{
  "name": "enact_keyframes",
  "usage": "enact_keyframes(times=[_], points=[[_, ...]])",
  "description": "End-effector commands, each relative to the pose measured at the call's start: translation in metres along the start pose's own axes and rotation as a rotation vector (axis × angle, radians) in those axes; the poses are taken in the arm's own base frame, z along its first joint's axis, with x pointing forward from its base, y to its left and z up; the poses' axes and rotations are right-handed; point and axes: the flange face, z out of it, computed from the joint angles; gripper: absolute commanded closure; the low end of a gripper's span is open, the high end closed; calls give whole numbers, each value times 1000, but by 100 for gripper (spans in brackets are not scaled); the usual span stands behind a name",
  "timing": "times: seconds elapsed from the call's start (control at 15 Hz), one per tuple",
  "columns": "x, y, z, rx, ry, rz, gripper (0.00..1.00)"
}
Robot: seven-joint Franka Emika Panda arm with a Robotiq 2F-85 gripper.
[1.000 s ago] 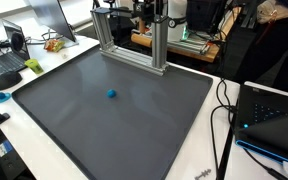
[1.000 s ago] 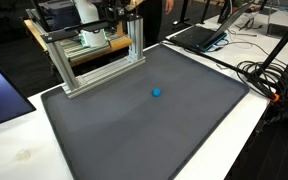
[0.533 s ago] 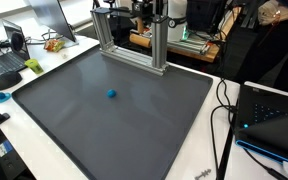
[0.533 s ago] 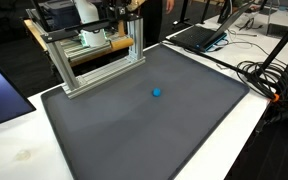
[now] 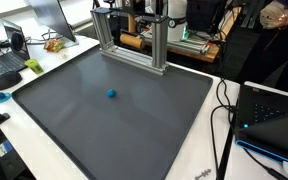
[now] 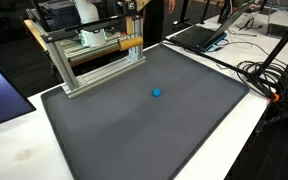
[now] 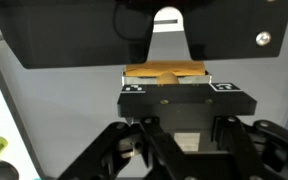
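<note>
A small blue ball (image 5: 111, 95) lies alone on the dark grey mat (image 5: 144, 130); it also shows in the other exterior view (image 6: 157, 93). My gripper (image 5: 130, 2) hangs in front of the aluminium frame (image 5: 159, 45) at the mat's far edge, well away from the ball. A tan wooden piece (image 6: 132, 43) shows level with the frame's post, just below the gripper (image 6: 131, 22). In the wrist view the gripper's dark linkages spread wide around a black block with two marker tags (image 7: 182, 100), and the tan piece (image 7: 164, 72) lies just beyond it. The fingertips are hidden.
The aluminium frame (image 6: 94, 70) stands along the mat's far edge. Laptops (image 5: 9, 65) and clutter sit on one side table. Cables (image 6: 269, 75) and a laptop (image 6: 199, 35) lie beside the mat. A person (image 5: 274, 20) stands behind.
The gripper has shifted slightly toward the mat, and the tan wooden piece now shows beside the frame's post. The blue ball has not moved.
</note>
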Motion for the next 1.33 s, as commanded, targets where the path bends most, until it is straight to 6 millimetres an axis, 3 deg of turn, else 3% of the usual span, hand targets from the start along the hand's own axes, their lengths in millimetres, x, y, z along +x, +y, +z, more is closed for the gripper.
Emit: enact_keyframes(times=[0.0, 0.47, 0.6, 0.67, 0.87, 1.13, 1.2, 1.27], points=[[49, -8, -3, 18, 19, 35, 78], [123, -31, 17, 28, 77, 79, 78], [139, -33, 33, 40, 77, 81, 78], [118, -29, 28, 24, 66, 63, 53], [134, -32, 44, 27, 57, 63, 53], [136, -32, 43, 28, 60, 64, 53], [137, -32, 43, 28, 61, 64, 78], [138, -30, 50, 29, 65, 56, 78]])
